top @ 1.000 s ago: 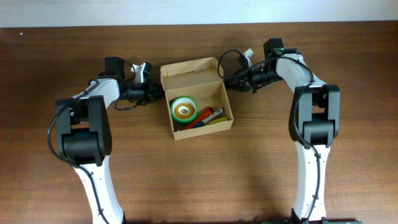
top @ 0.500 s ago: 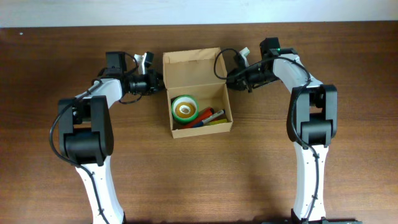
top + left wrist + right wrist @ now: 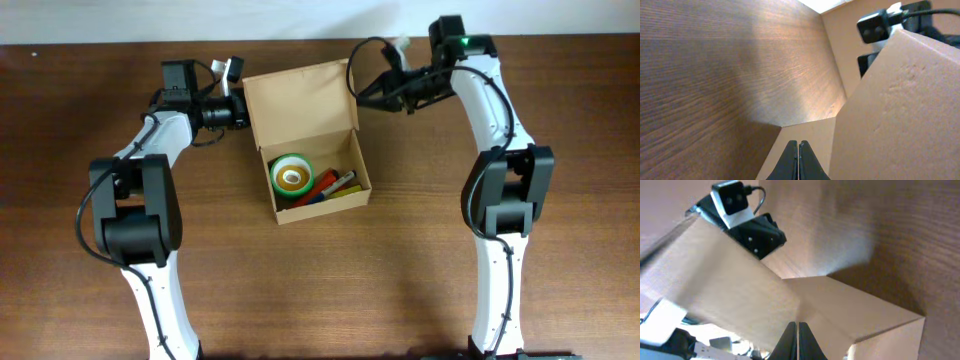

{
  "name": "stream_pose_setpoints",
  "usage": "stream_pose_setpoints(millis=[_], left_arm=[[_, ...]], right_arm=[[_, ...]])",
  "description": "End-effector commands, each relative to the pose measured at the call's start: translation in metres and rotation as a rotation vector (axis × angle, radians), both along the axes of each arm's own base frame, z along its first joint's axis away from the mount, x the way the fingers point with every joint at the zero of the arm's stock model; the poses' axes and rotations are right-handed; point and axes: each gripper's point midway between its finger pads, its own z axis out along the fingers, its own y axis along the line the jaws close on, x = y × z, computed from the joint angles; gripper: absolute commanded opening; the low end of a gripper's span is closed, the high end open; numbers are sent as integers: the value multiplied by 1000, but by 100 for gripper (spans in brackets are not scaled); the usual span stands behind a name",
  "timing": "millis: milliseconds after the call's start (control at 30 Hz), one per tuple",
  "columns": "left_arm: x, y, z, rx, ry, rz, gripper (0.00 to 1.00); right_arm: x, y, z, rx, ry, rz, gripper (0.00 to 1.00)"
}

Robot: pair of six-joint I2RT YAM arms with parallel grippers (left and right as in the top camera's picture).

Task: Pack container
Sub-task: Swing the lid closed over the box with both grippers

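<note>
1. Overhead, the tips of the left gripper (image 3: 243,112) and right gripper (image 3: 362,95) are lost against the flap lid (image 3: 300,100); I cannot tell whether they nip cardboard.
2. In both wrist views the fingers (image 3: 790,161) are pressed together.
3. The container (image 3: 322,206) lies between the two finger pairs, its raised lid's side edges at or just beside their tips.
</note>
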Motion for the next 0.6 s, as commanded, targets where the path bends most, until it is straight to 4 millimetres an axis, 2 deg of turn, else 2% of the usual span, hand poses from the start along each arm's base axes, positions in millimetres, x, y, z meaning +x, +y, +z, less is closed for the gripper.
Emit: stream_pose_setpoints(millis=[0, 167, 300, 433, 500, 567], left_arm=[[-3, 2, 55, 11, -142, -17, 2], [-22, 7, 78, 174, -205, 4, 2], [-39, 8, 96, 206, -210, -3, 2], [-57, 0, 90, 233, -171, -50, 2], [-66, -9, 83, 262, -140, -78, 2], [-76, -26, 84, 270, -130, -114, 2]], right_arm=[[3, 2, 8, -26, -63, 17, 4], [0, 6, 8, -46, -60, 25, 4], [-5, 14, 8, -49, -50, 44, 4], [-17, 13, 10, -124, -68, 84, 4], [-23, 11, 15, -190, -88, 102, 4], [-28, 11, 25, -246, -123, 122, 4]])
